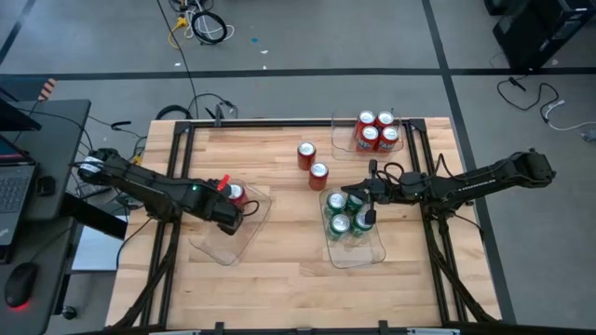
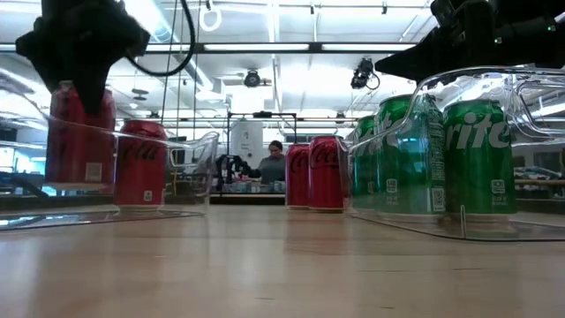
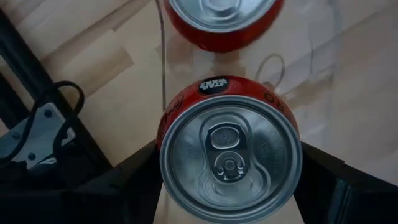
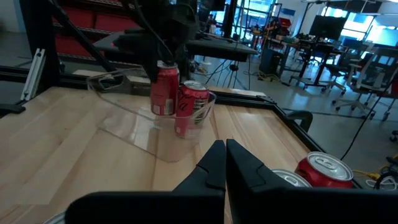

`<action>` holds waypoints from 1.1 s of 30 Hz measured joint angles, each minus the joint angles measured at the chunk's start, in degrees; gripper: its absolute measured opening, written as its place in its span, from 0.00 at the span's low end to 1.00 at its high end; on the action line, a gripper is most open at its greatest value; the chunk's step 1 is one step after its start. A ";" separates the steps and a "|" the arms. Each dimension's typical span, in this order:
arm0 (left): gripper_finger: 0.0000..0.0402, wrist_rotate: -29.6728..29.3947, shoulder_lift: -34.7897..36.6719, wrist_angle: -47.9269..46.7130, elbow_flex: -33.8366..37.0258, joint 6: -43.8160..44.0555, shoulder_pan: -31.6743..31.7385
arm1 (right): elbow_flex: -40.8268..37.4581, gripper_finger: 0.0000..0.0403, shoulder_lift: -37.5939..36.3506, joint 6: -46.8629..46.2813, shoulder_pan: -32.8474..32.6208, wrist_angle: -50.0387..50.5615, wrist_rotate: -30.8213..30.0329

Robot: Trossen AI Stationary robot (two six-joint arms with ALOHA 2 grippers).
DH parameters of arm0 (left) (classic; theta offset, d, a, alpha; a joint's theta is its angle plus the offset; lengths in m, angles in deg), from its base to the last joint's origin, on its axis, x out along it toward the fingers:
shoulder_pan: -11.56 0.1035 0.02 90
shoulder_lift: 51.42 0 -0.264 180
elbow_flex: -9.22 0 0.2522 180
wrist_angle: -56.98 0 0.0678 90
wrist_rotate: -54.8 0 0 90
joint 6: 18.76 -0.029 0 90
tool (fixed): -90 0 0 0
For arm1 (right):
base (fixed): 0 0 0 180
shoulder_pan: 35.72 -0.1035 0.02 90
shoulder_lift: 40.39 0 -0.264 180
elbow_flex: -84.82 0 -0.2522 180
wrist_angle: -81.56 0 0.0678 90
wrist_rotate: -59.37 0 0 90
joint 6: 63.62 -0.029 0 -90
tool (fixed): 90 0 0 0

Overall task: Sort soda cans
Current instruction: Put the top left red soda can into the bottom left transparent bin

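Although your left gripper [image 1: 226, 210] hid most of it from above, the red can [image 3: 230, 152] sat clamped between its fingers, which stood spread wide around the body; you saw only the silver top and a red rim in the left wrist view, with the lower part concealed. That can stood upright, long axis vertical, inside the clear bin [image 1: 228, 247] on the left of the table [image 1: 279, 270], just beside a second red can [image 1: 237, 194] partly covered by the arm. Bare wood lay open in front of that bin and between the two front bins.

Your right gripper [image 1: 372, 216] was fully closed on nothing, hovering over the green cans [image 1: 341, 223] in the right front bin [image 1: 358, 253]; it masked part of that cluster, so you could not count them surely. All stood upright.

Farther back, two red cans [image 1: 312, 165] stood upright and loose on the wood, clear of every bin. At the far right edge, four red cans [image 1: 376, 130] filled another clear bin [image 1: 337, 133], its wall close to the table's rim.
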 joint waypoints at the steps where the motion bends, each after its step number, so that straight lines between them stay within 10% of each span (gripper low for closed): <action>1: 0.70 -0.02 0.32 0.52 0.81 -0.03 0.03 | 0.00 0.00 0.00 0.00 0.00 -0.01 -0.01; 25: 0.70 -3.28 0.76 -2.86 6.84 0.33 0.33 | 0.00 0.00 0.00 -0.15 0.00 0.02 -0.02; 33: 0.95 -3.93 0.74 -4.22 6.73 0.52 0.31 | 0.00 0.00 0.00 -0.17 0.00 0.00 -0.02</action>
